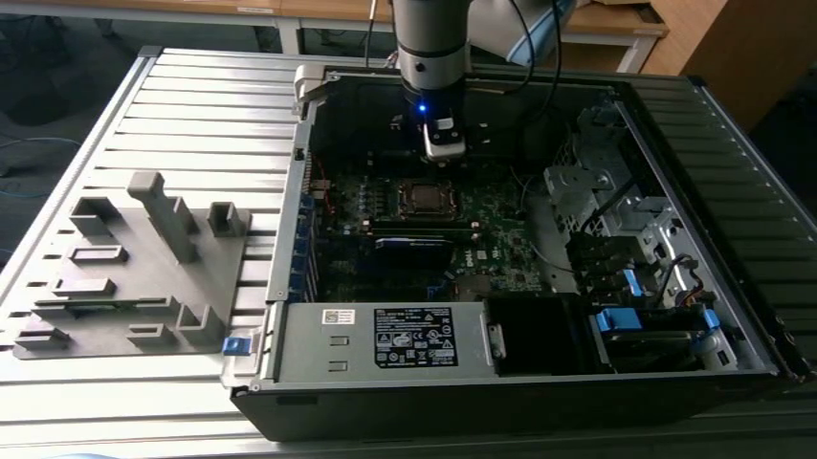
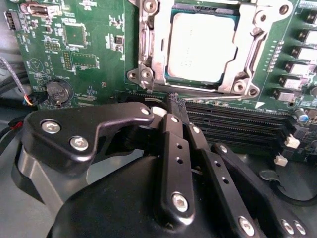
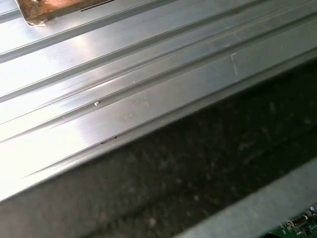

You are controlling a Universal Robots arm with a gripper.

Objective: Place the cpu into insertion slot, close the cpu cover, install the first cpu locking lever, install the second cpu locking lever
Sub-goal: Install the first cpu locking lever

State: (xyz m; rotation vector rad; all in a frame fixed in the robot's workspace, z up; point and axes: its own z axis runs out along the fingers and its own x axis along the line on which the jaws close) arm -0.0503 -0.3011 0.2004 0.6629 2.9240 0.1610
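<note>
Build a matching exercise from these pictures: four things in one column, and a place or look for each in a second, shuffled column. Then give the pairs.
Things
1. cpu
2. gripper
3. power supply
4. coin battery

Places or looks
A. round and silver, on the green board
B. silver box with a label, at the near wall of the case in the exterior view
C. pale square framed by the silver cover
D. black, poised just beside the cover

Pairs: 1-C, 2-D, 3-B, 4-A
</note>
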